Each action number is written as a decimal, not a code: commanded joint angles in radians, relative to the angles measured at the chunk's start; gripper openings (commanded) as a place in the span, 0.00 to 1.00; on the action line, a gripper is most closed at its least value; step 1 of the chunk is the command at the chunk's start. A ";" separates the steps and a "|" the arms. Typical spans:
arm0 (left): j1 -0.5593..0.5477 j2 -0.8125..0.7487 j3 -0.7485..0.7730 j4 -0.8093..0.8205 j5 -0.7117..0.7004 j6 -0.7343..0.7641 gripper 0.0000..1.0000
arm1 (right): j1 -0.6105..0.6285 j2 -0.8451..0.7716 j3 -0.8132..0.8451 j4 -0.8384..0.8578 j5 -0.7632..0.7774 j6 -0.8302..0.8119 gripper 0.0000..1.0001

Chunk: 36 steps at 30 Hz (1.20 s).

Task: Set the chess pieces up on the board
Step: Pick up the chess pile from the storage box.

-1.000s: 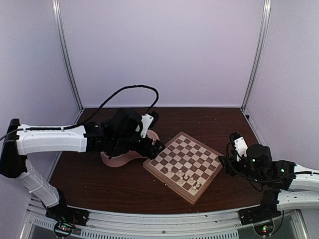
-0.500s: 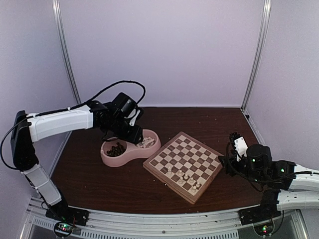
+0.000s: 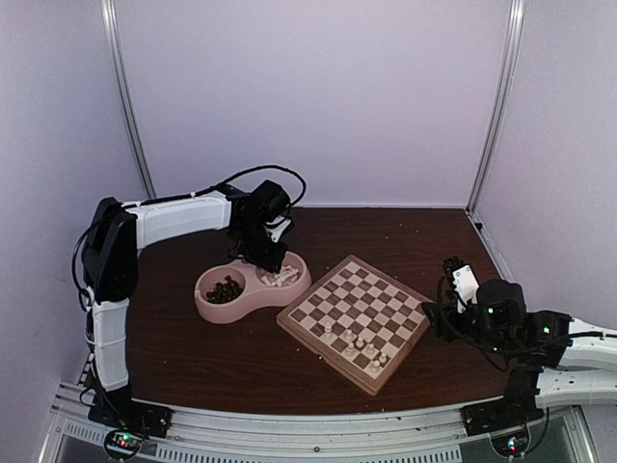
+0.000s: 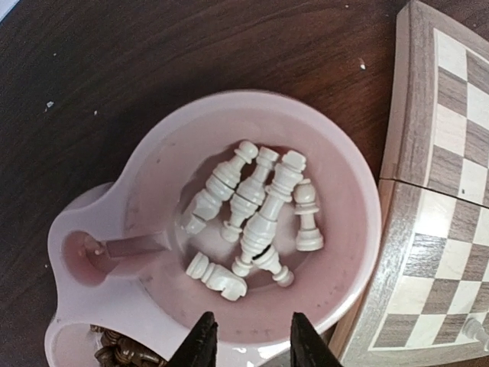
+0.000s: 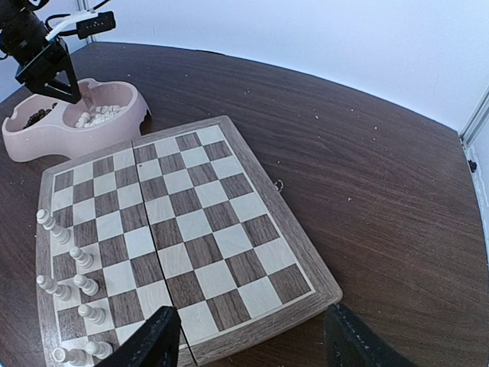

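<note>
The wooden checkered board (image 3: 371, 289) lies at the table's centre-right, with several cream chess pieces (image 3: 362, 347) standing along its near edge. More cream pieces (image 4: 252, 206) lie jumbled in the right bowl of a pink dish (image 4: 359, 191). My left gripper (image 4: 248, 344) hangs over that bowl's near rim, its jaws partly apart with nothing between them. My right gripper (image 5: 252, 336) is open wide above the board's (image 5: 206, 206) near right corner and holds nothing. The standing pieces (image 5: 76, 275) are far to its left.
The pink double-bowl dish (image 3: 207, 307) sits left of the board, touching its corner (image 4: 397, 176). Dark brown pieces (image 3: 225, 288) fill its left bowl. Bare dark wood table (image 5: 382, 153) stretches right of and behind the board. White walls enclose the space.
My left arm has swung back from the board's left corner to above the dish's cream-piece bowl, and its jaws have narrowed. The right arm has not moved.
</note>
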 commanded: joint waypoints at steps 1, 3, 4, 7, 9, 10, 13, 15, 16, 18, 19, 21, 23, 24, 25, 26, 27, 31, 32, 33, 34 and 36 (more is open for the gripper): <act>0.032 0.084 0.103 -0.049 -0.005 0.090 0.34 | -0.004 0.006 -0.003 0.019 -0.002 -0.013 0.66; 0.032 0.117 0.132 -0.053 0.001 0.142 0.32 | -0.004 0.008 -0.003 0.018 -0.002 -0.014 0.66; 0.033 0.134 0.147 -0.058 0.004 0.161 0.31 | -0.004 0.010 -0.002 0.018 -0.001 -0.014 0.66; 0.038 0.182 0.206 -0.087 -0.020 0.186 0.30 | -0.004 0.011 -0.001 0.020 -0.002 -0.014 0.67; 0.046 0.204 0.232 -0.095 -0.027 0.190 0.30 | -0.003 0.014 -0.001 0.019 -0.001 -0.014 0.67; 0.050 0.211 0.240 -0.095 -0.032 0.191 0.30 | -0.004 0.016 0.000 0.019 -0.002 -0.014 0.67; 0.058 0.229 0.260 -0.095 -0.054 0.204 0.30 | -0.004 0.020 0.000 0.019 -0.001 -0.015 0.67; 0.060 0.244 0.272 -0.097 -0.058 0.226 0.29 | -0.004 0.023 0.001 0.021 0.000 -0.014 0.67; 0.060 0.252 0.278 -0.098 -0.064 0.235 0.29 | -0.004 0.024 0.002 0.020 0.000 -0.015 0.67; 0.060 0.269 0.292 -0.109 -0.074 0.252 0.27 | -0.004 0.030 0.004 0.021 0.001 -0.015 0.67; 0.061 0.278 0.299 -0.117 -0.079 0.258 0.25 | -0.004 0.031 0.005 0.021 0.001 -0.014 0.67; 0.061 0.296 0.313 -0.127 -0.087 0.269 0.23 | -0.004 0.034 0.005 0.021 0.002 -0.014 0.67; 0.060 0.304 0.314 -0.132 -0.092 0.279 0.23 | -0.004 0.037 0.006 0.020 0.004 -0.013 0.67; 0.061 0.308 0.313 -0.132 -0.096 0.282 0.23 | -0.004 0.037 0.006 0.020 0.004 -0.013 0.67; 0.061 0.313 0.313 -0.132 -0.102 0.284 0.23 | -0.004 0.036 0.006 0.019 0.005 -0.012 0.67; 0.060 0.319 0.315 -0.135 -0.110 0.285 0.23 | -0.004 0.036 0.006 0.020 0.005 -0.012 0.67; 0.061 0.324 0.317 -0.135 -0.112 0.285 0.24 | -0.004 0.036 0.006 0.019 0.007 -0.012 0.67; 0.062 0.351 0.329 -0.147 -0.108 0.316 0.25 | -0.003 0.035 0.006 0.017 0.008 -0.012 0.67; 0.061 0.360 0.338 -0.158 -0.101 0.316 0.25 | -0.004 0.036 0.006 0.018 0.009 -0.012 0.67; 0.061 0.367 0.347 -0.166 -0.094 0.316 0.25 | -0.004 0.037 0.006 0.017 0.009 -0.011 0.67; 0.062 0.374 0.353 -0.173 -0.086 0.315 0.25 | -0.003 0.037 0.007 0.018 0.009 -0.011 0.67; 0.061 0.377 0.353 -0.177 -0.078 0.312 0.25 | -0.004 0.040 0.008 0.017 0.009 -0.012 0.67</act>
